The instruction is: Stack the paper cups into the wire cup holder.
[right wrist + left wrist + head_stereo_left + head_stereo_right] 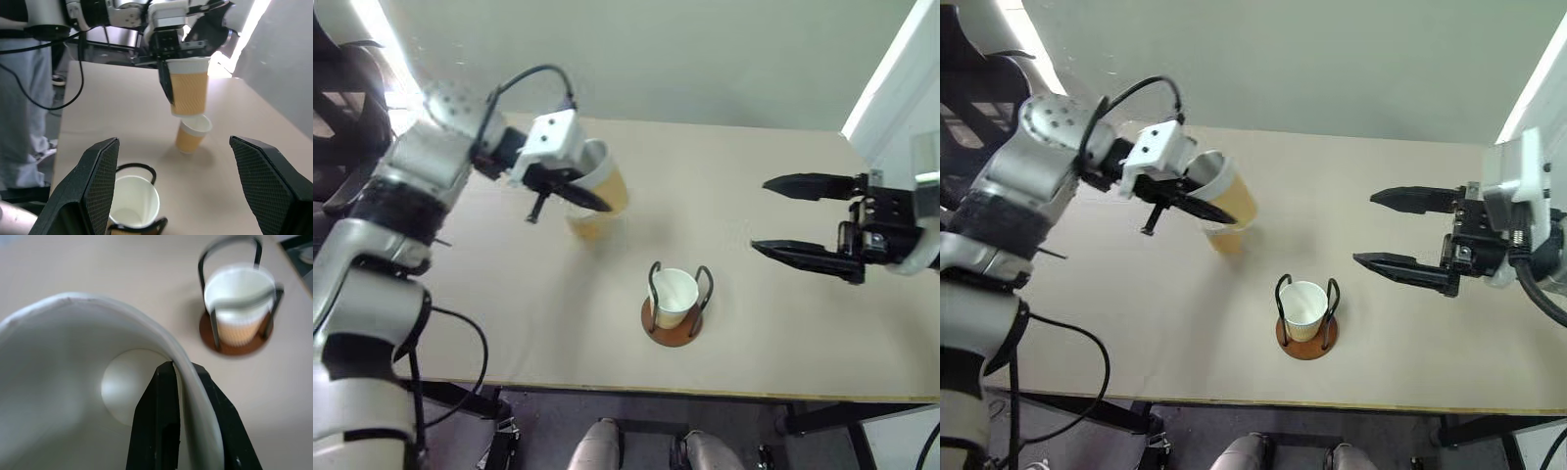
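One cup [674,297] already sits upright in the holder [672,333], between its two wire loops, near the front middle of the table [783,206]. Second cup [190,92] is pinched by the left gripper [570,191]: one finger inside the wall, one outside, pressed together on the rim and side, as the left wrist view shows. That cup hangs in the air, clear of the table, behind and to the robot's left of the holder, mouth tipped toward the arm in the head views. Third cup [192,133] stands on the table right below the lifted one, untouched; in the head views it peeks out under the held cup. Right gripper [1400,230] hovers to the right of the holder, fingers spread wide, holding nothing, well apart from any cup. Progress, as I judge it: about a third done, one cup stacked, one in transit, one waiting. Left to do: bring the held cup over the holder, straighten it mouth up, drop it into the seated cup between the loops, let go, then go get the last cup and nest it the same way. Risk: held cup is tilted and could catch a wire loop if not squared up first.
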Robot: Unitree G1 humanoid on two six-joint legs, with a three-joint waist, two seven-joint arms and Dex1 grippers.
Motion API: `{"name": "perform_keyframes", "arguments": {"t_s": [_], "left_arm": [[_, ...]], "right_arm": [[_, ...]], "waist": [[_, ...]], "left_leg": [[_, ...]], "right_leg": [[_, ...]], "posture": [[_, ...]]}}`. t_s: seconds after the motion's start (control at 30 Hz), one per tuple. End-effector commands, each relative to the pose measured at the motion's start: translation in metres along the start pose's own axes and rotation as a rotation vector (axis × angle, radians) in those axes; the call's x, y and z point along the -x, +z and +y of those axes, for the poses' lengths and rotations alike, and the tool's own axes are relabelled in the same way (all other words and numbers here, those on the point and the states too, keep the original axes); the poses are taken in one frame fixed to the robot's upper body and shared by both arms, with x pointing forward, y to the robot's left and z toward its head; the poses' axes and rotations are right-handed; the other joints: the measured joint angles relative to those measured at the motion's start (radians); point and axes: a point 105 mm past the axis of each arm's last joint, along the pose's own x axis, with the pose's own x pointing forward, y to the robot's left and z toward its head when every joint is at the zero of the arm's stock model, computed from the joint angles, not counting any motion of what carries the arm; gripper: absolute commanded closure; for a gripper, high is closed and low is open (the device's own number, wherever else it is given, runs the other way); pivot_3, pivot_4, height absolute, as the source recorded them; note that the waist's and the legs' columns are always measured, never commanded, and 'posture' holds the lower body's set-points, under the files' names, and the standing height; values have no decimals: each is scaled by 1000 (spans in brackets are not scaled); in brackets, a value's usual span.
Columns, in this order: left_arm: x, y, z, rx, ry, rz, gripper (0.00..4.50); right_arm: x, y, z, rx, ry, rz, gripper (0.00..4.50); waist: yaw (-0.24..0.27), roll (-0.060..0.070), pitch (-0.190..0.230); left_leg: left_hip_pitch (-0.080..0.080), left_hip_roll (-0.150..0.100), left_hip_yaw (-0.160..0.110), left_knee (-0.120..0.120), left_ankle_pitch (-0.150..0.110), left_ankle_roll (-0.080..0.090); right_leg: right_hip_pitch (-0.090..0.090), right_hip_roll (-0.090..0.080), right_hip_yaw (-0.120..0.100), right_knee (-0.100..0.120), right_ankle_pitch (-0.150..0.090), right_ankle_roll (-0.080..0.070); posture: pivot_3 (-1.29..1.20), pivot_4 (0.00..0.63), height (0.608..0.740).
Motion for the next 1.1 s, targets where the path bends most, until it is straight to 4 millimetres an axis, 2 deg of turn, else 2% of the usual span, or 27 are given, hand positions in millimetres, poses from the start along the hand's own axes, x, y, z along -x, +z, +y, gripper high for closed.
{"name": "perform_keyframes", "arguments": {"t_s": [0.03,0.17,0.23,0.57,0.83,1.1], "left_arm": [[-17,23,4,-82,-96,-72,4492],[-39,39,4,-133,-184,-113,4492],[-48,45,2,-156,-228,-124,4492],[-75,68,-16,-291,-411,-148,4492],[-86,76,-25,-340,-497,-153,4492],[-97,71,-32,-357,-554,-135,4492]], "right_arm": [[12,13,2,65,-75,7,780],[13,15,11,69,-119,15,780],[14,15,16,67,-143,22,780],[18,17,27,75,-234,43,780],[18,20,33,77,-266,44,780],[18,21,37,72,-305,52,780]], "waist": [[-2,0,0],[-7,1,1],[-4,1,1],[7,1,1],[8,2,1],[10,2,1]], "left_leg": [[0,0,0,1,0,0],[-5,0,2,8,3,0],[-6,0,3,11,5,7],[-9,-5,9,20,-4,19],[-9,-5,21,36,-20,25],[-8,-5,24,37,-24,32]], "right_leg": [[0,0,0,0,0,2],[0,0,1,0,-1,10],[0,0,2,0,-3,14],[1,-1,16,-2,-6,29],[2,-1,29,0,-8,39],[2,-3,30,0,-8,39]], "posture": [[0,150,740],[0,150,740],[0,150,740],[0,150,740],[0,150,740],[0,150,740]]}}
